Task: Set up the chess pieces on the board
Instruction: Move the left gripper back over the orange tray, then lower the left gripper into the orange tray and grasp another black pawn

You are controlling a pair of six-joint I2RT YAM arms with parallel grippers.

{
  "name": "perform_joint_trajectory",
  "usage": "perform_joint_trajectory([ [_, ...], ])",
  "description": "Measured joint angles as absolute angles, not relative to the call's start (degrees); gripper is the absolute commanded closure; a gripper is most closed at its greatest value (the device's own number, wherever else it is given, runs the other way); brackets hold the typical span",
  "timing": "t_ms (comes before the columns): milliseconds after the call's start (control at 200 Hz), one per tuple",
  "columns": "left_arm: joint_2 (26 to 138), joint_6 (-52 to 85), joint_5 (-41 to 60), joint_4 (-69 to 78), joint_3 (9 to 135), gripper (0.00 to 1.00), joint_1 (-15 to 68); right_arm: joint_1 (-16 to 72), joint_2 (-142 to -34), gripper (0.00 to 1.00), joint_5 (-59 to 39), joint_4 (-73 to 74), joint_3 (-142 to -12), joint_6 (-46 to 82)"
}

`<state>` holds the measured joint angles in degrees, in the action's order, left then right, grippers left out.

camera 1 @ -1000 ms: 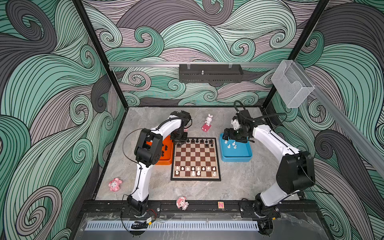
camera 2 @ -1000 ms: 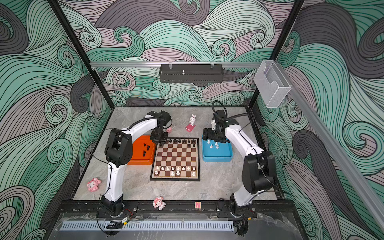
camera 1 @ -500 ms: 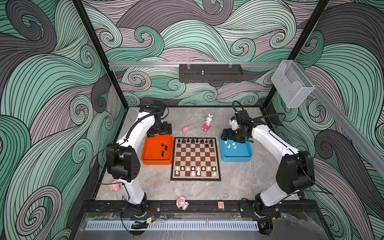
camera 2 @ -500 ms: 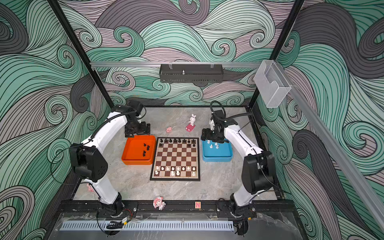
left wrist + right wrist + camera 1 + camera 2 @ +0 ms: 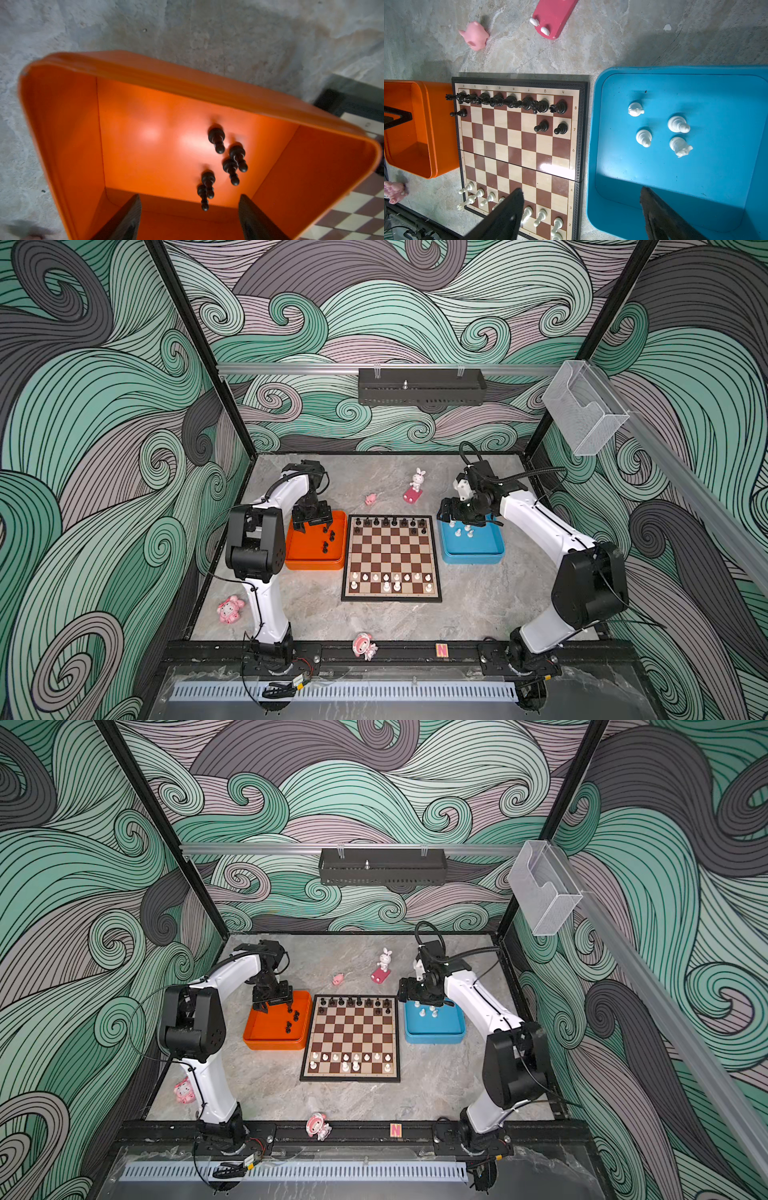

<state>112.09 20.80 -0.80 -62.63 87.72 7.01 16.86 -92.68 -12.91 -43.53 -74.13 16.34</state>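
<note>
The board (image 5: 390, 556) (image 5: 353, 1031) lies mid-table. Black chess pieces (image 5: 390, 522) fill its far row, white ones (image 5: 386, 577) stand along its near rows. My left gripper (image 5: 312, 526) (image 5: 189, 209) hangs open over the far part of the orange tray (image 5: 166, 68). Several black pawns (image 5: 217, 140) stand just ahead of its empty fingers (image 5: 128, 218). My right gripper (image 5: 461, 517) (image 5: 581, 189) is open and empty above the blue tray's (image 5: 716, 166) far left corner. Several white pieces (image 5: 678, 124) stand in that tray. On the board (image 5: 517, 145), three black pawns (image 5: 542, 126) show in the second far row.
The orange tray (image 5: 316, 560) is close beside the board's left edge, and the blue tray (image 5: 473, 551) is to the right of the board. A white rabbit on a pink base (image 5: 415, 485) and a pink pig (image 5: 370, 499) sit behind the board. Pink figurines (image 5: 229, 609) (image 5: 364, 646) lie near the front.
My left gripper left the board's far left corner, swung out behind the orange tray and now hangs over that tray with its jaws opened. My right gripper barely moved.
</note>
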Motion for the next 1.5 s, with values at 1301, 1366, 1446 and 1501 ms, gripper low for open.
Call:
perform_joint_trajectory([
  [1301, 120.44, 21.23, -0.89, -58.83, 91.92, 0.77, 9.89, 16.38, -94.80, 0.12, -12.88, -43.48, -74.13, 15.03],
  [1366, 120.44, 21.23, -0.93, -58.83, 91.92, 0.79, 9.89, 16.38, -94.80, 0.12, -12.88, -43.48, -74.13, 15.00],
  [1446, 120.44, 21.23, -1.02, -58.85, 91.92, 0.81, 9.89, 16.36, -94.80, 0.12, -12.88, -43.48, -74.13, 15.00],
  [1501, 120.44, 21.21, -1.08, -58.85, 91.92, 0.83, 9.89, 16.36, -94.80, 0.12, -12.88, -43.48, -74.13, 15.00],
])
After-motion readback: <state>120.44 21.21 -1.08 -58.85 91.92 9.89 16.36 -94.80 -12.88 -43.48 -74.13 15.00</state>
